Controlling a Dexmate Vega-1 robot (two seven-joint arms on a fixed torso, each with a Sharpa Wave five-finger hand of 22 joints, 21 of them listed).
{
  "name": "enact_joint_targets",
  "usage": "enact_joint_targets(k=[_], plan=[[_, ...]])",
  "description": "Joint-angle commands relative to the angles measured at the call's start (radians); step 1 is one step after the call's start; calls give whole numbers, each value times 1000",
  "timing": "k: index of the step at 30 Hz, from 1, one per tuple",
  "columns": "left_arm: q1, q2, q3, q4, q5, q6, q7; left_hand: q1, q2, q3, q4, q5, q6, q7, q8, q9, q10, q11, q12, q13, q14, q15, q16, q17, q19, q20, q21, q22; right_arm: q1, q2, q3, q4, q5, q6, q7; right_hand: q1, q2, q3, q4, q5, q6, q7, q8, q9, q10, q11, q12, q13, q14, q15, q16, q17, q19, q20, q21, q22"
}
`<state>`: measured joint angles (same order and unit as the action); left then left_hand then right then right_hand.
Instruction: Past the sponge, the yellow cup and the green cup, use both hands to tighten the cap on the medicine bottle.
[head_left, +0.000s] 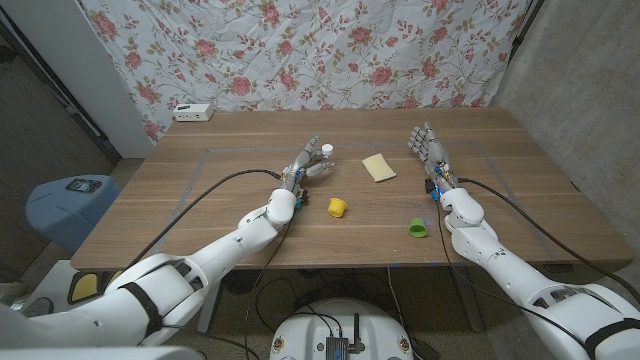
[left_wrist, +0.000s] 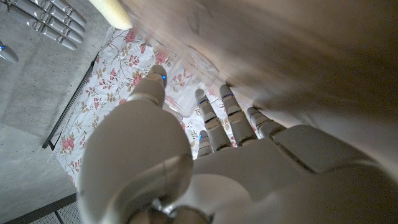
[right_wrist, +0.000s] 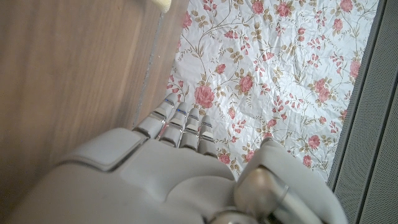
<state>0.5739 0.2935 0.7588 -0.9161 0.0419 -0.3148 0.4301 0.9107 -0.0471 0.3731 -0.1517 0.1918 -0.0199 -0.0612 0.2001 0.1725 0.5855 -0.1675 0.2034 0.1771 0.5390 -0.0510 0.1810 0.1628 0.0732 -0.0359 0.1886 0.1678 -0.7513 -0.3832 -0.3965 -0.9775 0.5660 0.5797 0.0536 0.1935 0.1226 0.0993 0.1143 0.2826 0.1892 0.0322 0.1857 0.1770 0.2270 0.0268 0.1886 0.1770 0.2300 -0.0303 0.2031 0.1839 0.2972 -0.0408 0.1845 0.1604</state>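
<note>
Medicine bottle (head_left: 324, 163), clear with a white cap (head_left: 326, 150), sits toward the middle of the table (head_left: 200, 190), nearer its far edge than its front edge, and the left hand (head_left: 308, 162) is right against it. The left fingers look mostly straight and open beside the body, and I cannot tell whether they grip it. The right hand (head_left: 428, 148) stands well apart near the table's right edge, fingers straight and close together, holding nothing. The sponge (head_left: 379, 167) lies between the two hands; the yellow cup (head_left: 337, 207) and green cup (head_left: 418, 228) stand closer to the front edge. The likely trouble: if the left hold is loose, the bottle could spin or tip when the cap is turned. The right hand crossing over could also brush the sponge.
</note>
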Motion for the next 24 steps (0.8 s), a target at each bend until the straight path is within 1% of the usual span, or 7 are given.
enact_joint_targets(k=[1,6,11,12,14,20,24], plan=[[-18,-17,7,40,4,-30,13,14,2,-9,-1,-1,16,27,2,0,25,-2,3,0,20,-160,6,2,17,-63,6,-1,3,6,1,12,1,8,0,-3,1,1,-1,9,3,-7,1,0,1,0,-3,3,0,5,-1,3,3,-69,2,5],[-18,-18,9,39,6,-25,20,21,9,-14,1,-2,33,40,2,1,48,-4,7,0,40,-160,9,3,26,-75,6,-1,5,9,1,18,0,11,-1,-4,1,1,-1,9,3,-7,2,0,-1,3,-3,3,0,5,-1,3,2,-69,2,5],[-17,-17,10,34,10,-19,28,27,19,-17,2,-2,42,42,0,1,66,-4,9,0,65,-160,15,5,39,-86,8,-1,8,13,1,26,0,18,0,-5,1,1,-1,9,3,-7,1,0,0,3,-3,3,0,4,-2,3,3,-69,2,5],[-16,-17,10,33,9,-18,28,28,19,-17,2,-2,43,43,0,1,67,-4,8,0,68,-161,15,6,39,-86,7,-1,8,13,1,28,0,18,0,-5,1,2,-1,9,3,-7,2,0,-1,0,-3,3,0,5,-2,3,2,-68,2,5],[-15,-16,10,30,10,-18,31,31,21,-20,2,-2,46,48,-1,1,69,-4,7,0,78,-161,16,6,41,-86,6,-1,9,15,1,30,0,20,-1,-5,1,2,-1,9,3,-7,2,0,0,1,-3,3,0,5,-2,3,3,-68,2,5],[1,-7,6,-6,19,15,55,41,24,-26,1,-4,61,59,-2,1,94,-2,10,0,108,-161,20,6,55,-96,8,-1,7,17,2,33,1,24,-3,-6,1,2,-1,9,3,-8,1,0,0,3,-3,3,0,4,-3,3,2,-68,1,5],[9,-7,4,-16,22,25,71,48,26,-31,0,-4,74,60,-1,1,111,-2,11,1,128,-161,22,6,67,-105,9,-1,6,19,3,35,2,26,-5,-6,1,2,-1,9,3,-9,1,0,0,2,-3,3,-1,5,-4,3,1,-67,1,5]])
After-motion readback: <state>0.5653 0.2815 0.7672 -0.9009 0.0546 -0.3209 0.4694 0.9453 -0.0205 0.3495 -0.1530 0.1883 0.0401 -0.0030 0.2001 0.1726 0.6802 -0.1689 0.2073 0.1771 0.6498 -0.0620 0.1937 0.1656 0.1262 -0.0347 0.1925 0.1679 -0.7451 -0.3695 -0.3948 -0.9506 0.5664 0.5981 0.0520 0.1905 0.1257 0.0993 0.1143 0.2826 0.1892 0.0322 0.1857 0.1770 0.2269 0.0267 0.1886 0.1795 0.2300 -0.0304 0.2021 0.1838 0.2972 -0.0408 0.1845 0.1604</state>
